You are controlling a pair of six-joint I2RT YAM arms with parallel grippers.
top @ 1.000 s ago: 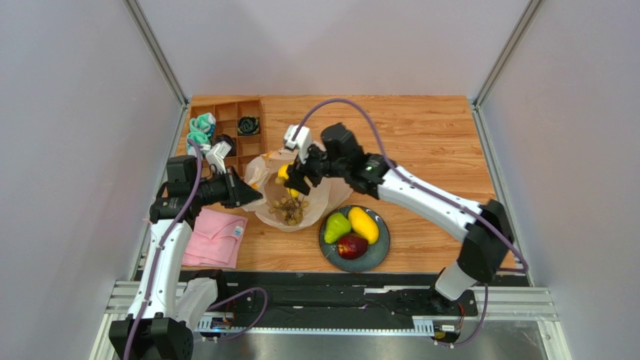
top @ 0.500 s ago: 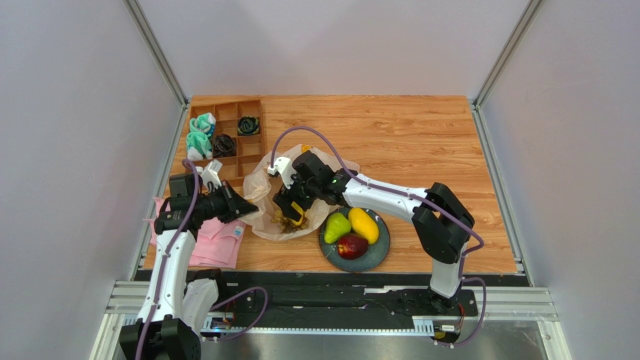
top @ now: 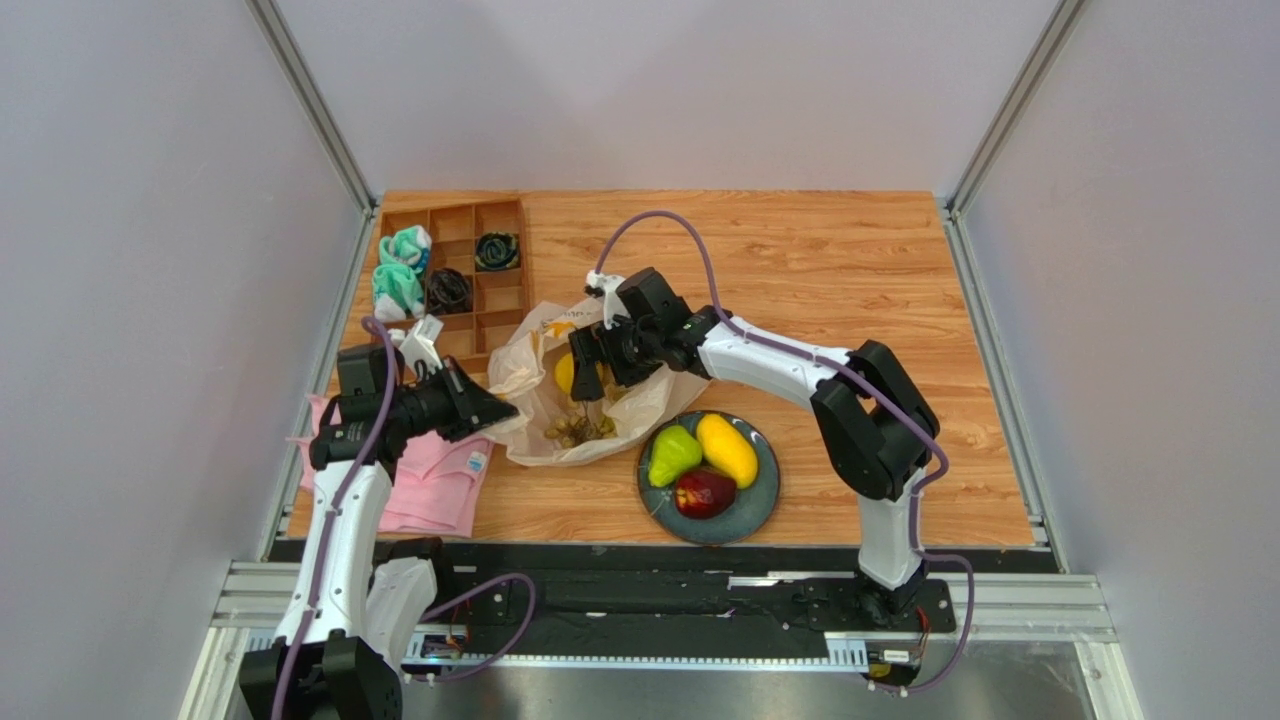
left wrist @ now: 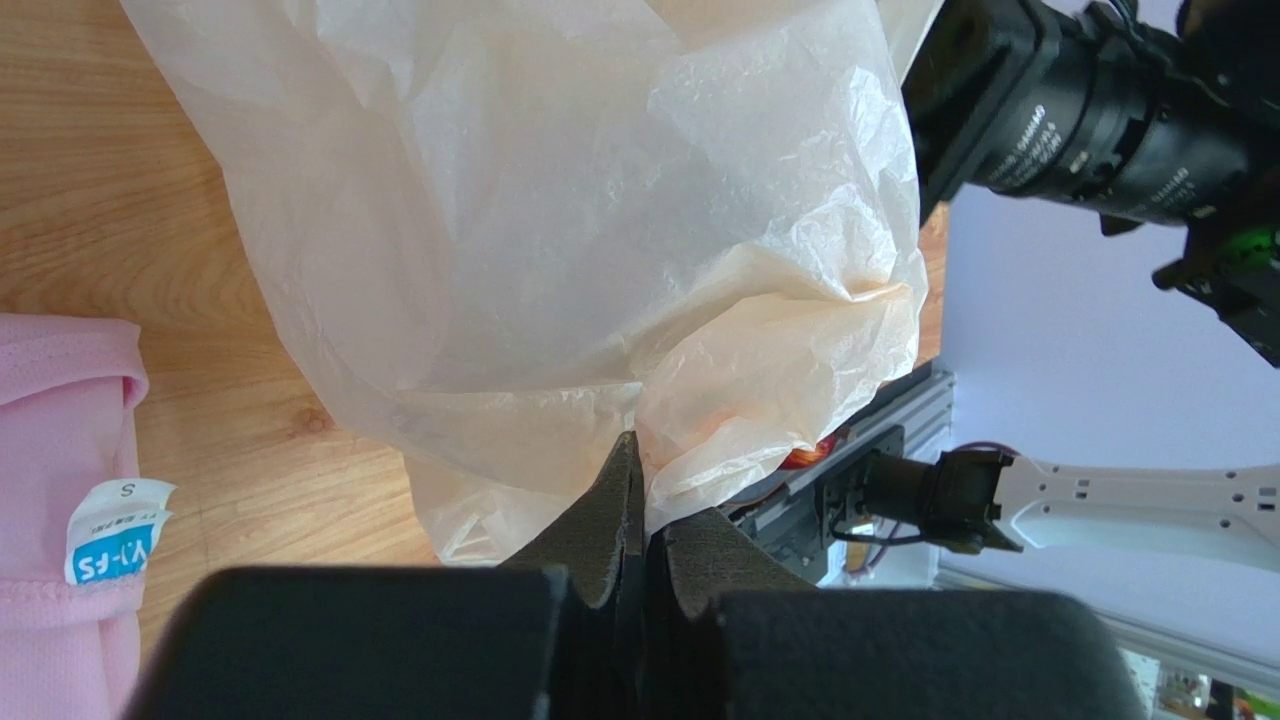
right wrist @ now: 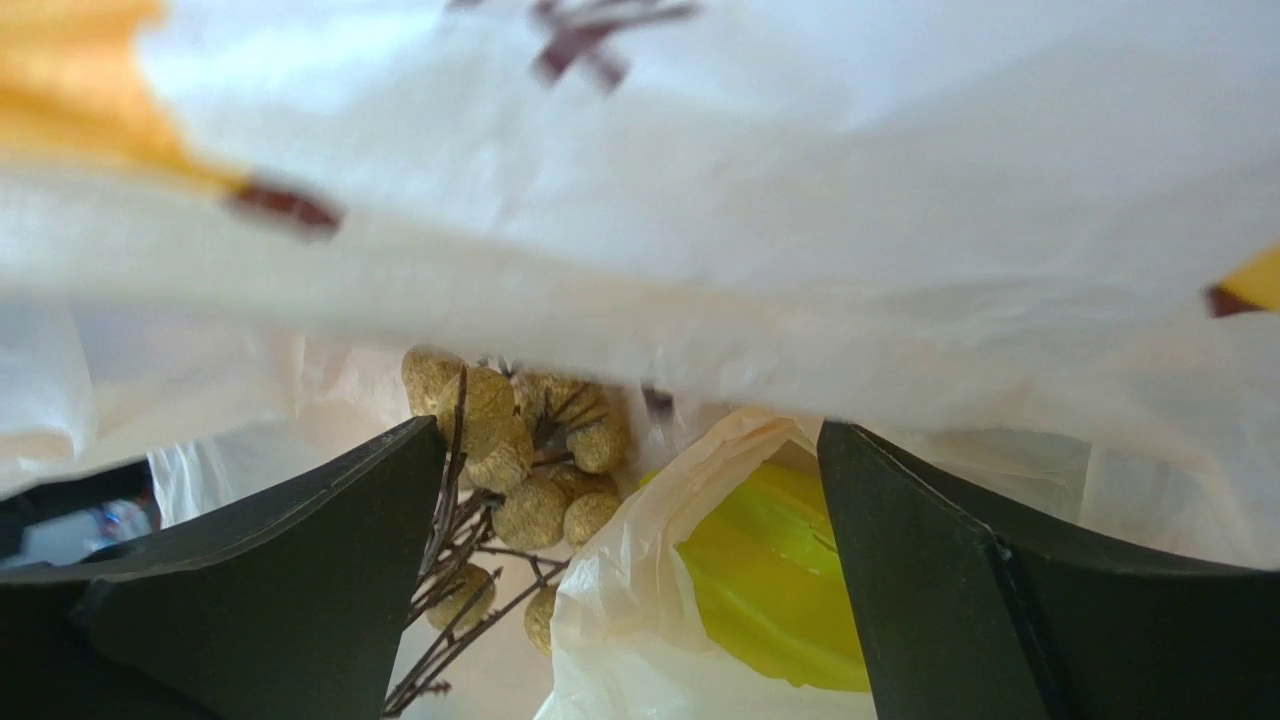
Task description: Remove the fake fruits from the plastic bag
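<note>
Top external: high above the near edge, looking down on the whole table (top: 842, 270). Left wrist: low, close against the plastic bag (left wrist: 601, 240), facing across the tabletop. Right wrist: very near, looking into the bag's mouth. All three share the bag

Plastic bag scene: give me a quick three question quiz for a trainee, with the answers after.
1. True or false: the left claw is shut on the plastic bag.
2. How many fruits lie on the plate?
3. In its wrist view, the right claw stands open over: A) pale grapes and a yellow fruit, B) a watermelon slice, C) socks.
Key: 1 true; 2 three; 3 A.
</note>
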